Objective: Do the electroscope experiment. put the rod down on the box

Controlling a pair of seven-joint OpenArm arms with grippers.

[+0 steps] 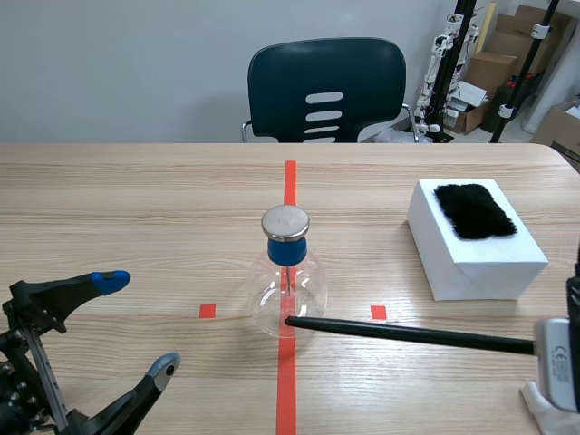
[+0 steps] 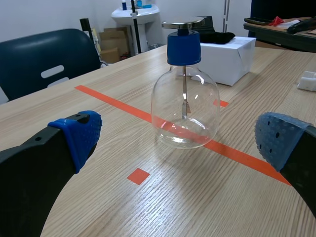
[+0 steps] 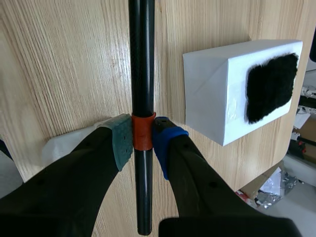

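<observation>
Right gripper (image 3: 142,139) at near right edge of scene, jaws pinching black rod (image 1: 408,333) on its orange band (image 3: 142,132), grey-green pad on one side, blue pad on the other. Rod held roughly level above table (image 1: 118,199), running left from the gripper to red centre tape line (image 1: 287,381). Free tip at near side of electroscope flask (image 1: 286,285), right by the glass base; touching or just short, hard to say from this angle. Short stub of rod sticking out behind the fingers in right wrist view.

Rod not on box. White box (image 1: 471,267) on right side of table, farther than rod, apart from it. Black fur patch (image 1: 474,210) flat on box top.

Flask upright on centre tape line: clear glass, blue cap (image 1: 286,249), round metal disc (image 1: 285,221) on top, thin metal stem (image 2: 184,86) hanging inside.

Left gripper (image 1: 138,323) at near left, jaws spread wide, blue pads, nothing between them. Low over table, left of flask and well apart from it; flask straight ahead of it in left wrist view.

Small white item (image 1: 546,406) on table under right gripper. Small red tape squares (image 1: 207,311) left and right of flask. Dark green chair (image 1: 326,86) beyond far table edge. Cardboard boxes (image 1: 489,68) and black stands at far right.
</observation>
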